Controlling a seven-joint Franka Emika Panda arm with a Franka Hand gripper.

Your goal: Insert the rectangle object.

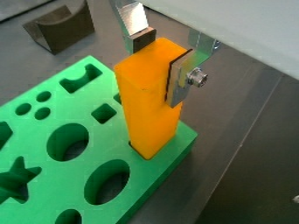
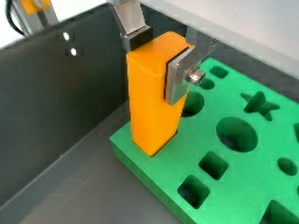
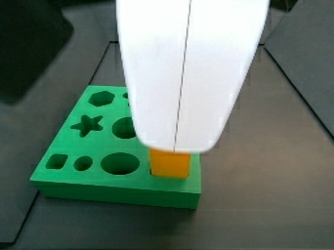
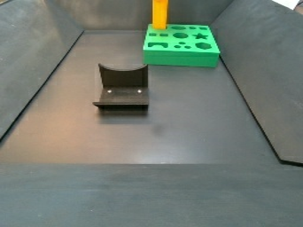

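The rectangle object point(image 1: 152, 105) is an orange-yellow bar standing upright with its lower end in a slot at a corner of the green board point(image 1: 56, 179). It also shows in a wrist view point(image 2: 152, 96) and in both side views point(image 3: 170, 163) point(image 4: 159, 13). My gripper point(image 1: 160, 57) sits at the bar's top end, shut on it with a silver finger on each side; it shows in both wrist views point(image 2: 158, 54). In a side view its white housing point(image 3: 183, 68) hides most of the bar.
The board point(image 4: 183, 55) has several shaped holes, among them circles, a star and squares, and lies at the far end of the grey bin. The dark fixture point(image 4: 120, 89) stands mid-floor, also in a wrist view point(image 1: 59, 31). Sloped grey walls point(image 4: 35, 80) surround the floor.
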